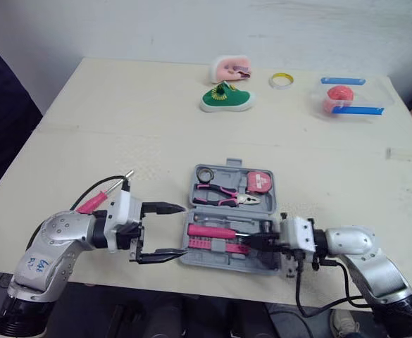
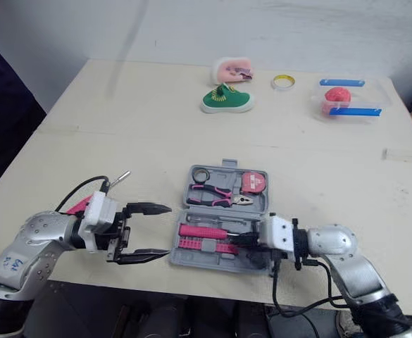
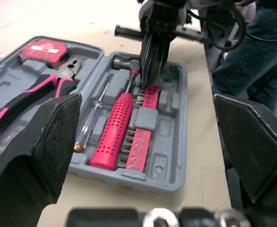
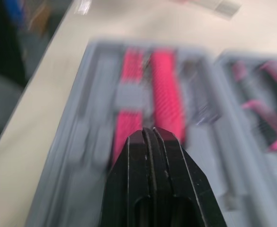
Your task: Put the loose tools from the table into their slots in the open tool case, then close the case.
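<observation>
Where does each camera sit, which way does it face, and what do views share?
Eye views: on head, looking forward-down over the table, open tool case, left tool and right tool.
Left wrist: along its spread fingers toward the case and right tool.
Right wrist: along its shut tool, over the case's pink handle.
Shared: the case in all.

Left gripper (image 1: 183, 230) fingers spread; right gripper (image 1: 249, 241) fingers together

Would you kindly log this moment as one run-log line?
tool case: open | pliers, tape measure, pink-handled tool: in slots | left gripper: open, beside case's left edge | right gripper: shut, tips over near half
</observation>
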Controlling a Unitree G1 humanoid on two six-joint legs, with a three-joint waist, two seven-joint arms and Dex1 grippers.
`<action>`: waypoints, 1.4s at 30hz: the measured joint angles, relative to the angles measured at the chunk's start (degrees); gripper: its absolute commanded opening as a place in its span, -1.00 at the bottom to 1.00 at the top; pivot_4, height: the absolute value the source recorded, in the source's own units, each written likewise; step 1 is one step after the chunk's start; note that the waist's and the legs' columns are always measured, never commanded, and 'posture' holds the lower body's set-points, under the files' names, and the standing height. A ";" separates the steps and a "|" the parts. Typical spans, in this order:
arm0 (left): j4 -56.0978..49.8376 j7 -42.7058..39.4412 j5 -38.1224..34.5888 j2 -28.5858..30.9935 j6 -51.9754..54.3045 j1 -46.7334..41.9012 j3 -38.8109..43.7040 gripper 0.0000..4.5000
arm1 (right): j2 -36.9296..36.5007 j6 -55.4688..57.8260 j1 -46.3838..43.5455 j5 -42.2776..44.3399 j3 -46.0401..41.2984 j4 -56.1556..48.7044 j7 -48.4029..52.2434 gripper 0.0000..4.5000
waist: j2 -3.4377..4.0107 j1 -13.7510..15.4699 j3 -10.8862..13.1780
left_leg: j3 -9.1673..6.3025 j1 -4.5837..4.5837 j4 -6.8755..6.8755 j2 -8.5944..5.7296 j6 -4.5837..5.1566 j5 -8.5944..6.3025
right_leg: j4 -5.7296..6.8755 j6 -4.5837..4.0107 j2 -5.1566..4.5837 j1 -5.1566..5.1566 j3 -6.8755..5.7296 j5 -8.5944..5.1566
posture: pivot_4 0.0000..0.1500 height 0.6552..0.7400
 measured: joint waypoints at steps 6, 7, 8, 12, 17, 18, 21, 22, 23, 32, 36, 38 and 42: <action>6.76 0.28 0.13 2.84 -0.37 1.16 7.56 1.00 | -5.66 4.40 6.32 11.18 -14.73 -1.15 0.91 -0.85 | 0.04 0.04 0.02 | 0.00 0.01 -0.01 0.00 0.05 -0.02 | 0.00 0.00 -0.02 0.00 -0.01 0.00 | 1.00 1.00; 7.95 0.28 0.24 3.26 -0.71 1.63 8.74 1.00 | -6.78 6.09 7.20 12.92 -16.72 -1.16 1.02 -0.71 | 0.03 0.04 0.02 | -0.01 0.01 -0.01 0.01 0.05 -0.03 | 0.00 0.00 -0.02 0.01 -0.01 0.00 | 1.00 1.00; 9.21 0.36 0.37 3.44 -1.41 2.30 10.11 1.00 | -6.92 5.33 8.52 13.35 -19.29 -0.86 1.25 -0.59 | 0.03 0.04 0.02 | -0.02 0.01 -0.01 0.01 0.06 -0.03 | 0.00 0.00 -0.02 0.01 -0.02 0.00 | 1.00 1.00; 19.44 0.60 1.80 6.83 -5.12 6.69 19.57 1.00 | -8.50 -5.09 13.66 8.19 -29.16 10.44 3.01 0.33 | 0.03 -0.22 0.02 | 0.14 0.03 -0.05 0.00 0.10 -0.06 | -0.02 0.00 -0.01 -0.04 0.03 0.00 | 1.00 1.00; 33.47 0.70 4.69 8.71 -11.94 11.56 29.54 1.00 | -9.23 -14.84 14.80 5.33 -37.45 27.51 3.41 0.98 | 0.05 -0.27 0.03 | 0.23 0.09 -0.10 0.00 0.40 -0.28 | 0.00 0.00 -0.08 -0.09 0.10 0.00 | 1.00 1.00; 35.43 0.75 4.69 8.64 -12.50 12.46 30.86 1.00 | -9.73 -15.60 15.53 5.11 -37.75 29.98 3.83 0.98 | 0.05 -0.29 0.03 | 0.23 0.08 -0.09 0.01 0.38 -0.30 | 0.01 0.00 -0.09 -0.10 0.11 0.00 | 1.00 1.00; 40.04 0.62 4.76 8.60 -13.59 17.72 35.47 1.00 | -11.31 -17.99 17.38 3.75 -40.22 37.96 3.81 0.98 | 0.05 -0.37 0.03 | 0.25 0.08 -0.15 0.01 0.33 -0.37 | -0.05 -0.01 -0.13 -0.12 0.14 -0.01 | 1.00 1.00; 41.82 0.68 4.94 8.60 -14.33 18.81 36.36 1.00 | -11.33 -18.51 17.45 3.49 -41.26 39.84 3.16 0.98 | 0.05 -0.46 0.03 | 0.25 0.08 -0.14 0.01 0.35 -0.39 | -0.05 -0.02 -0.14 -0.13 0.14 -0.01 | 1.00 1.00; 42.73 0.86 5.07 8.60 -14.92 19.25 36.90 1.00 | -11.36 -19.15 17.44 3.43 -41.76 41.01 2.80 0.98 | 0.05 -0.54 0.03 | 0.25 0.09 -0.12 0.01 0.38 -0.42 | -0.02 -0.01 -0.15 -0.13 0.14 -0.01 | 1.00 1.00; 47.72 6.28 6.99 7.18 -22.08 21.40 41.74 1.00 | -11.87 -25.53 14.65 4.22 -43.09 49.97 3.50 0.98 | 0.11 -1.49 0.05 | 0.26 0.14 -0.19 0.00 0.32 -0.50 | -0.02 -0.05 -0.22 -0.13 0.14 -0.02 | 1.00 1.00; 40.80 7.06 6.70 4.84 -19.77 19.25 38.05 1.00 | -8.16 -25.45 12.16 7.56 -41.24 47.31 7.44 0.98 | 0.07 -1.47 0.03 | 0.23 0.19 -0.17 0.01 0.31 -0.48 | 0.04 -0.04 -0.22 -0.07 0.13 -0.02 | 1.00 1.00; 38.43 8.11 6.68 4.20 -18.00 17.44 36.37 1.00 | -5.46 -25.12 11.65 9.19 -39.16 44.40 9.33 0.98 | 0.09 -1.47 0.04 | 0.24 0.18 -0.18 0.01 0.31 -0.46 | 0.06 -0.04 -0.21 -0.09 0.12 -0.01 | 1.00 1.00; 33.03 10.67 5.65 4.31 -10.51 14.66 33.24 1.00 | -2.38 -22.39 9.93 12.37 -36.60 37.27 10.28 0.98 | 0.15 -1.50 0.07 | 0.27 0.18 -0.14 -0.02 0.16 -0.34 | 0.11 -0.02 -0.22 -0.09 0.15 0.00 | 1.00 1.00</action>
